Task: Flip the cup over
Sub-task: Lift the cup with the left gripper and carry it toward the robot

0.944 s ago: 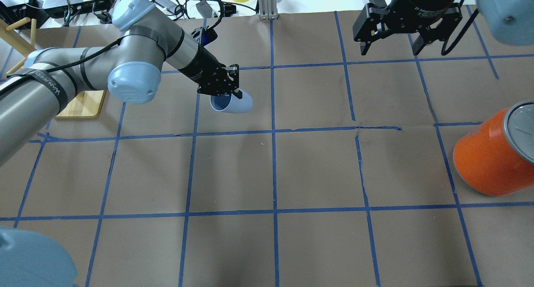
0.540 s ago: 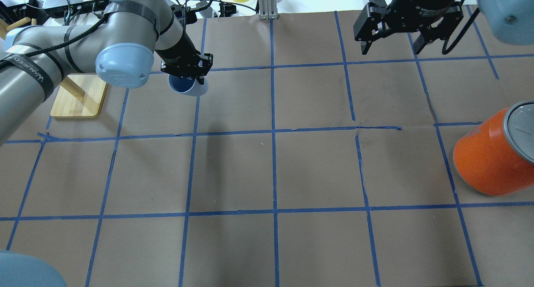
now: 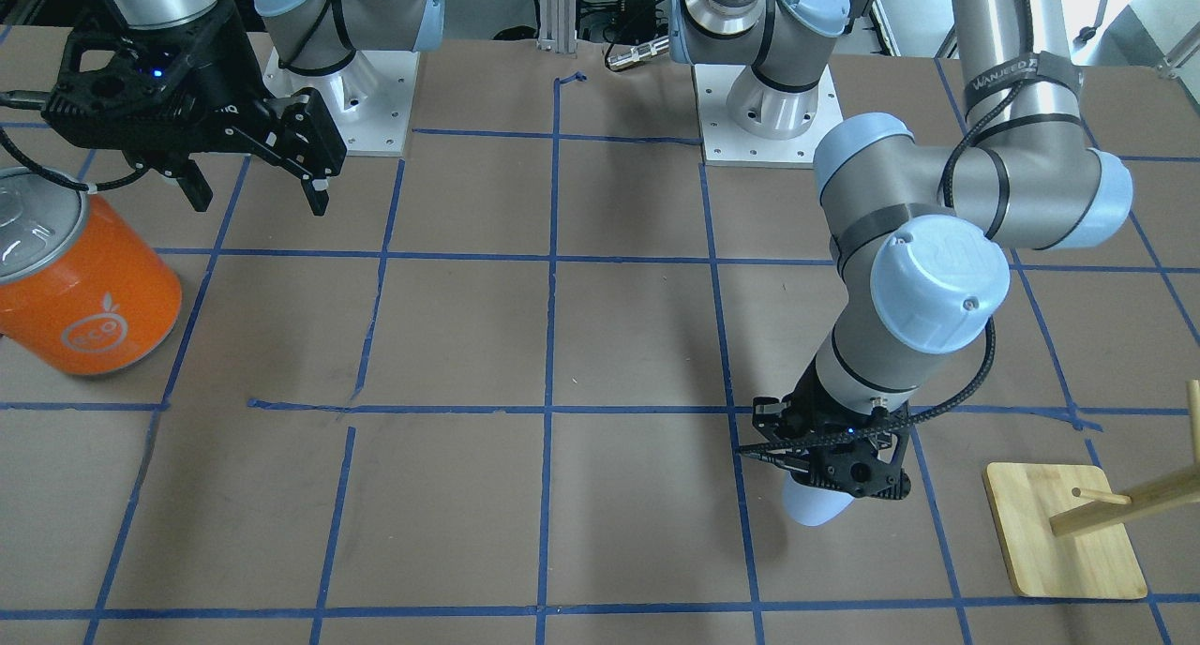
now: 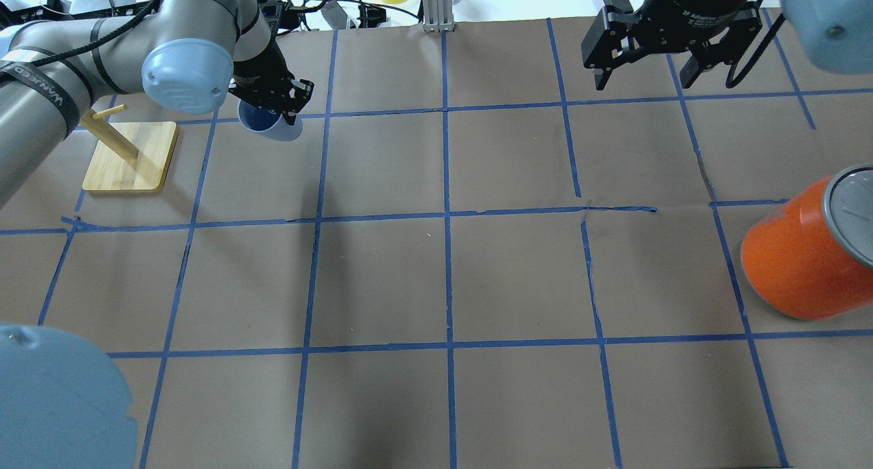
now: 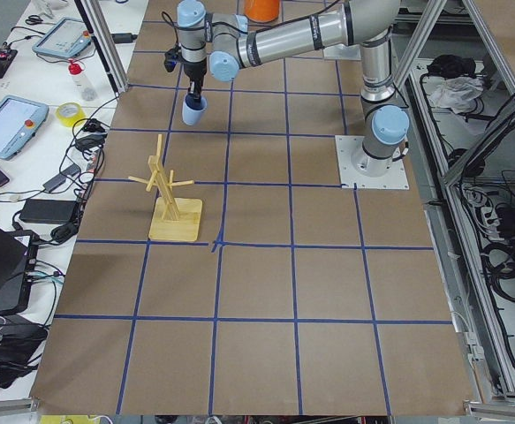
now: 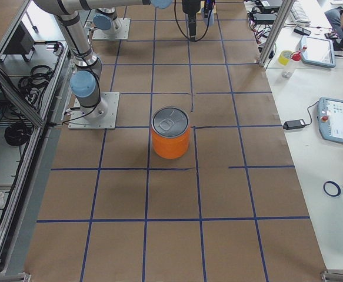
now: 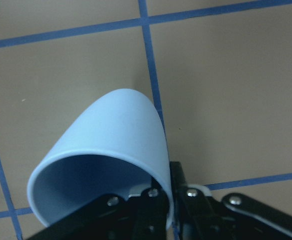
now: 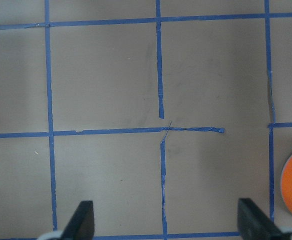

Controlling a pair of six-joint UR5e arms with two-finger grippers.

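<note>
The cup is a small pale blue tumbler with a dark blue inside. My left gripper is shut on its rim wall and holds it tilted well above the paper, mouth up and base down, at the far left of the table. The cup also shows in the front view, in the left side view and in the left wrist view, where one finger is inside the rim and one outside. My right gripper is open and empty, high over the far right of the table.
A large orange can with a silver top stands at the right edge, also in the front view. A wooden peg stand on a square base sits just left of the cup. Blue tape lines grid the brown paper.
My left arm has swung left and toward the far edge with the cup. The cup has turned only a little and is still tilted mouth up. The right arm has not moved.
</note>
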